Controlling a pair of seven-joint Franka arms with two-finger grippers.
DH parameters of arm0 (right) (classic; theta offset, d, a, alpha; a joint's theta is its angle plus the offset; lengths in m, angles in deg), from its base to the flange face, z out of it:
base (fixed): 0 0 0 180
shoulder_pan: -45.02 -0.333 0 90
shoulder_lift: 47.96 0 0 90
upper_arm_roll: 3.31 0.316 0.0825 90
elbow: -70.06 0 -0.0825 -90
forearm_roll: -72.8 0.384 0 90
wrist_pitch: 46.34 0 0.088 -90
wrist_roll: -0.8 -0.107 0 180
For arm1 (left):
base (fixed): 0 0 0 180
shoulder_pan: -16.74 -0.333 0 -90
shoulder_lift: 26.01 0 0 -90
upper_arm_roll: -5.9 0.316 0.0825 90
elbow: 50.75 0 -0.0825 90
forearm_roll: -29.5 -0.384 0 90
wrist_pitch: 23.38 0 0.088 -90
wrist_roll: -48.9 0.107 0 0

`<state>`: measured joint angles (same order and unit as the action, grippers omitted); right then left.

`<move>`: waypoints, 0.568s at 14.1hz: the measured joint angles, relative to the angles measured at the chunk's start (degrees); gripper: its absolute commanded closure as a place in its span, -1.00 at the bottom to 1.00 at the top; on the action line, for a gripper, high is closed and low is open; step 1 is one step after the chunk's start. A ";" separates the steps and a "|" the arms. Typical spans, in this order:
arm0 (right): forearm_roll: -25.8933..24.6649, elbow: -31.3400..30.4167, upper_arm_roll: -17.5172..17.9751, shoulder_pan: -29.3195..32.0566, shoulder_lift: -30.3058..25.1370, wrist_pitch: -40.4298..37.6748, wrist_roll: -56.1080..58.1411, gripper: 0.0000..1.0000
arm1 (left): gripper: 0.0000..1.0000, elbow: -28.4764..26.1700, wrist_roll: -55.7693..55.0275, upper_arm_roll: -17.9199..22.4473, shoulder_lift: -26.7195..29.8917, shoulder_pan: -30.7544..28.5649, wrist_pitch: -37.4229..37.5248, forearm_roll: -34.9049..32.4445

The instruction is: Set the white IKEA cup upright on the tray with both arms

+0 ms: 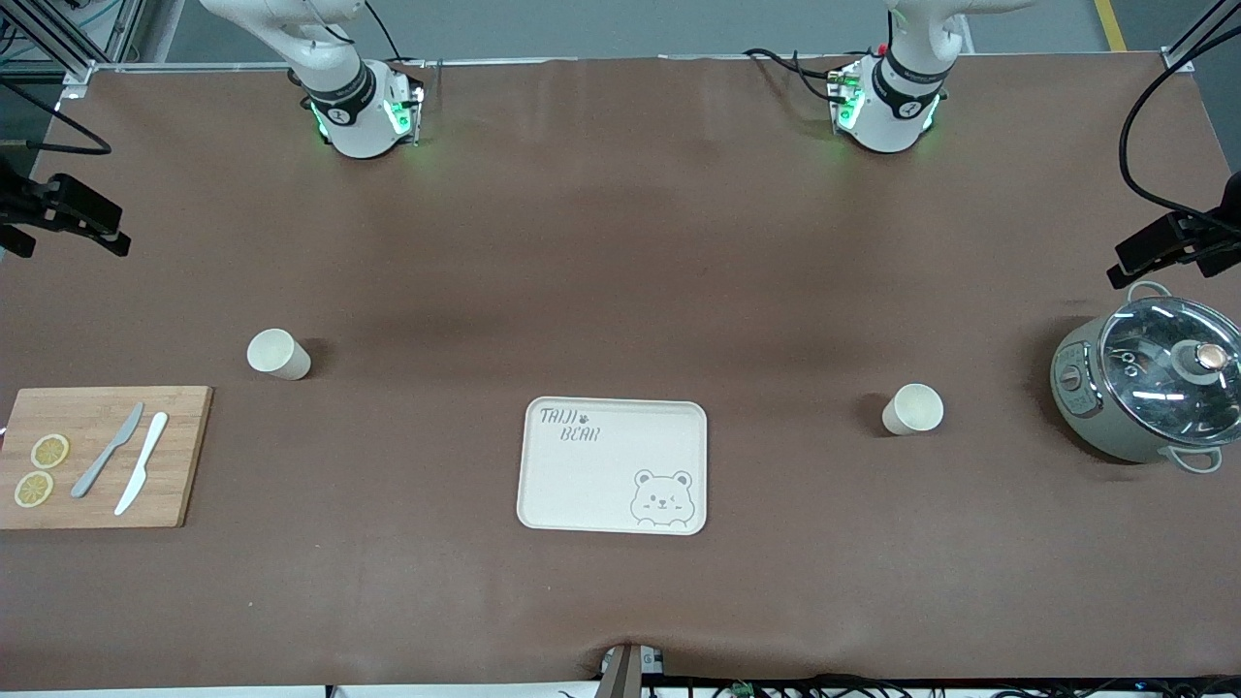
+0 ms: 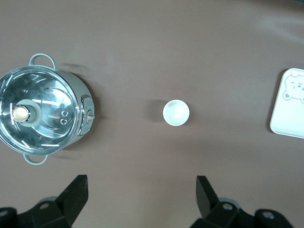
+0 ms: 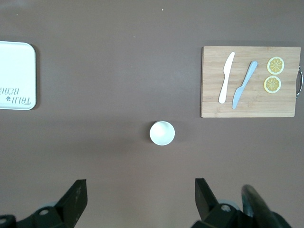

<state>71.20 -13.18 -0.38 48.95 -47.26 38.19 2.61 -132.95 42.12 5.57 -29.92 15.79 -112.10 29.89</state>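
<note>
Surface: a wide brown table mat [image 1: 620, 242], with the two arms' green-lit bases along its edge farthest from the front camera
Tray: the cream bear tray [image 1: 613, 465] lies flat mid-table, near the front camera, with nothing on it
Cup, right arm's end: a white cup [image 1: 278, 354] stands upright on the mat, mouth up, well apart from the tray and just farther from the camera than the cutting board [image 1: 102, 456]
Cup, left arm's end: a second white cup [image 1: 912, 408] stands upright between the tray and the lidded pot [image 1: 1149, 388], touching neither
Board: carries two knives [image 1: 126, 460] and two lemon slices [image 1: 42, 469]
Left gripper [image 2: 142, 199]: released, fingers spread wide, holding nothing, high over the mat with its cup in sight below
Right gripper [image 3: 141, 199]: likewise spread and empty, high over the mat above its own cup
Progress: nothing is done as yet; both cups sit on the mat and neither is touched
Left to do: each arm must descend, grasp its cup, carry it to the tray and set it down upright
</note>
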 measured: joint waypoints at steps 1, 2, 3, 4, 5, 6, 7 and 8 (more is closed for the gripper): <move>0.00 -0.02 -0.01 0.31 0.05 0.00 0.00 -1.00 | -1.00 -0.01 0.00 0.00 -0.07 -0.01 0.00 0.00; 0.00 -0.02 -0.01 0.55 0.10 0.00 0.00 -1.00 | -1.00 -0.04 0.00 0.00 -0.24 -0.01 0.00 0.00; 0.00 -0.02 -0.02 0.70 0.14 0.00 0.00 -1.00 | -1.00 -0.05 0.00 0.00 -0.52 0.02 0.00 0.00; 0.00 -0.02 -0.01 0.73 0.16 0.00 0.00 -1.00 | -1.00 -0.06 0.00 0.00 -0.89 0.09 0.00 0.00; 0.00 -0.02 0.02 0.72 0.16 0.00 0.00 -1.00 | -1.00 -0.10 0.00 -0.01 -1.34 0.16 0.00 0.00; 0.00 -0.03 0.03 0.72 0.17 0.00 0.00 -1.00 | -1.00 -0.14 0.00 -0.01 -1.93 0.18 -0.01 0.00; 0.00 -0.03 0.04 0.73 0.17 0.00 0.00 -1.00 | -1.00 -0.17 0.00 -0.02 -2.66 0.19 -0.06 0.00; 0.00 -0.03 0.05 0.73 0.17 0.00 0.00 -1.00 | -1.00 -0.19 0.00 -0.06 -3.48 0.26 -0.53 0.00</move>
<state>71.20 -13.20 -0.34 49.67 -47.09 38.18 2.61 -133.14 42.12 5.52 -33.40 16.05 -112.63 29.89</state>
